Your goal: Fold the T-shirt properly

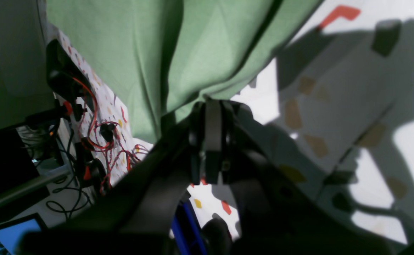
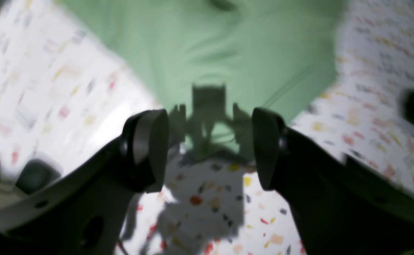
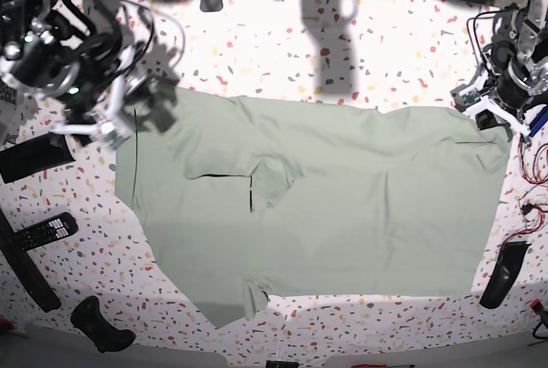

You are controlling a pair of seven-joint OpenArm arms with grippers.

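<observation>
Base view shows the T-shirt (image 3: 325,214) spread nearly flat across the middle of the speckled white surface (image 3: 282,51), reaching from the left side almost to the right edge. A sleeve lies folded inward near the shirt's centre-left, and another flap of cloth pokes out at the lower edge. No box, bin or tray appears anywhere on the surface, so nothing sits inside anything.

At the shirt's right-hand corner, the left gripper (image 3: 495,124) is down at the cloth's edge. In the left wrist view its fingers (image 1: 212,141) are pressed together on a bunched corner of the T-shirt (image 1: 178,49), and the green cloth rises from the pinch in taut folds. Red and black wires (image 1: 100,141) trail off the surface edge beside it.

At the shirt's upper-left corner, the right gripper (image 3: 128,120) hovers at the cloth's edge. The right wrist view is blurred, but its fingers (image 2: 150,148) stand well apart with nothing between them, above the shirt's hem (image 2: 210,63), where its shadow falls on cloth and surface alike.

A remote control (image 3: 43,231) lies on the surface left of the shirt, apart from it. A dark curved object (image 3: 505,276) lies near the right edge, just beyond the shirt's lower-right corner.
</observation>
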